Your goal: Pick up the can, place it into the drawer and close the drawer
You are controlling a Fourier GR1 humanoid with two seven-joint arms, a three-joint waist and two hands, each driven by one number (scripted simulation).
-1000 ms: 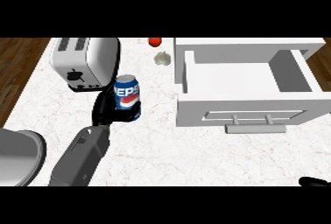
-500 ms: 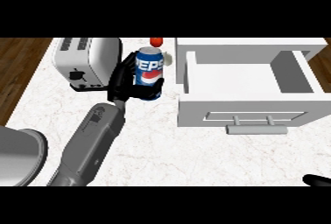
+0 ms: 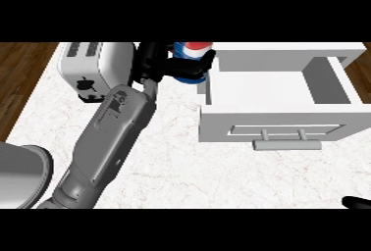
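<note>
Reaching from the lower left edge of the view toward the far side of the desk (image 3: 188,171), the grey left forearm runs in a long diagonal and ends in the left robot hand (image 3: 154,66), whose black fingers (image 3: 190,68) and thumb curl round the can (image 3: 190,50) and grip it. The can sits on the right side of this robot hand, at the far edge of the view, so its top is cut off. Its label shows red and white above a blue lower body, and dark fingers cross its middle. Whether it touches the desk cannot be told. Just right of the robot hand, the can is close beside the far left corner of the drawer (image 3: 275,122), which is pulled out and open. Inside, only its white floor and walls show, and a bar handle (image 3: 286,143) juts from its front panel. Just left of the robot hand stands a white toaster (image 3: 91,68). Well back toward the robot and to the left lies a grey rounded object (image 3: 22,171). A small black part of the right robot hand (image 3: 355,202) shows at the lower right edge. Whether it is open or closed cannot be told.
</note>
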